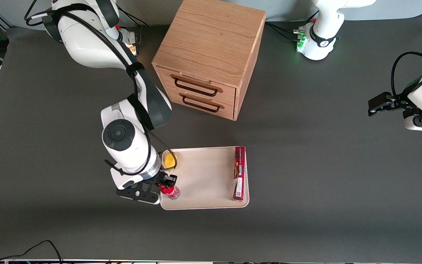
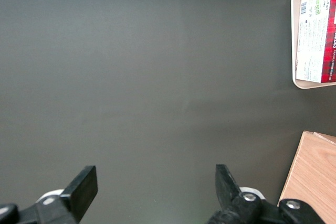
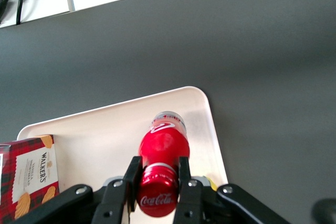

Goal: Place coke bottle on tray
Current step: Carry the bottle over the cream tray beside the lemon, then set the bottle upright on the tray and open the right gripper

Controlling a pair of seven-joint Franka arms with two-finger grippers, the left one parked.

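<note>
The coke bottle (image 1: 170,191), small and red with a red cap and a clear base, is over the corner of the cream-white tray (image 1: 203,176) nearest the front camera, at the working arm's end. My right gripper (image 1: 165,184) is shut on its neck just under the cap. In the right wrist view the two black fingers (image 3: 132,174) clamp the coke bottle (image 3: 163,145) from both sides, with the gripper (image 3: 157,170) over the tray (image 3: 105,129). The bottle leans, its base pointing down at the tray. I cannot tell whether the base touches the tray.
A long red biscuit box (image 1: 239,173) lies along the tray's edge toward the parked arm. A yellow object (image 1: 170,160) sits in the tray corner farther from the camera. The wooden drawer cabinet (image 1: 207,55) stands farther back on the dark table.
</note>
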